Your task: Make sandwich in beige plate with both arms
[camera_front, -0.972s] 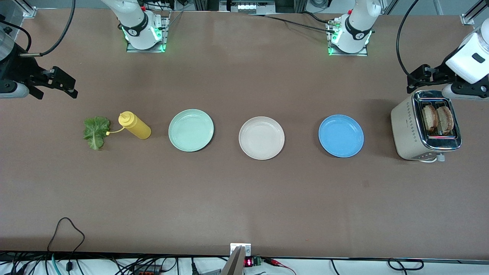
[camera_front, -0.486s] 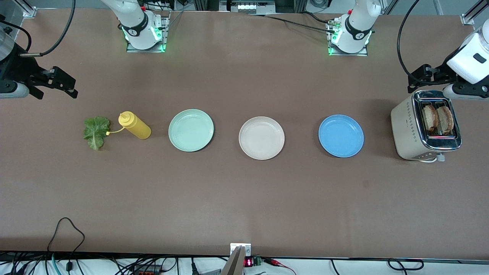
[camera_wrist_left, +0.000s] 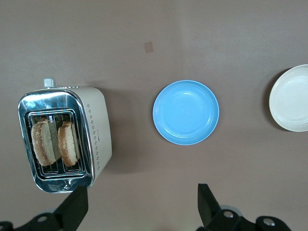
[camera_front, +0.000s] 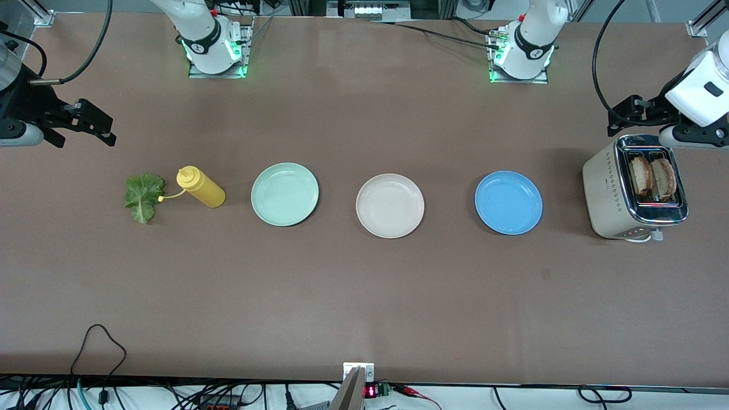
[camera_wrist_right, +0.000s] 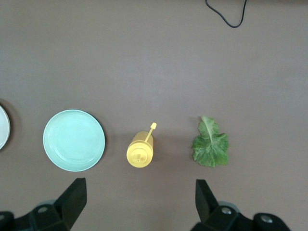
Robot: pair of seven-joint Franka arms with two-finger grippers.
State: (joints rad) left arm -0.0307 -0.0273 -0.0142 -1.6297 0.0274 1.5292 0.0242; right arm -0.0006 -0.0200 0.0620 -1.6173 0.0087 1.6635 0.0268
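Observation:
The beige plate (camera_front: 390,205) lies bare at the middle of the table, between a mint-green plate (camera_front: 285,194) and a blue plate (camera_front: 508,203); its rim also shows in the left wrist view (camera_wrist_left: 291,98). Two bread slices (camera_front: 652,177) (camera_wrist_left: 55,143) stand upright in the toaster (camera_front: 612,191) at the left arm's end. The lettuce leaf (camera_front: 142,196) (camera_wrist_right: 210,144) lies flat at the right arm's end. My left gripper (camera_front: 623,119) (camera_wrist_left: 142,202) hangs open over the table beside the toaster. My right gripper (camera_front: 85,128) (camera_wrist_right: 139,199) hangs open, high above the table near the lettuce.
A yellow squeeze bottle (camera_front: 200,187) (camera_wrist_right: 140,150) stands between the lettuce and the mint-green plate (camera_wrist_right: 73,140), with its nozzle up. The blue plate (camera_wrist_left: 186,112) sits between the beige plate and the toaster (camera_wrist_left: 96,134). A black cable (camera_front: 99,341) loops onto the table's near edge.
The left arm has shifted very slightly by the toaster. The right arm and everything on the table are as before.

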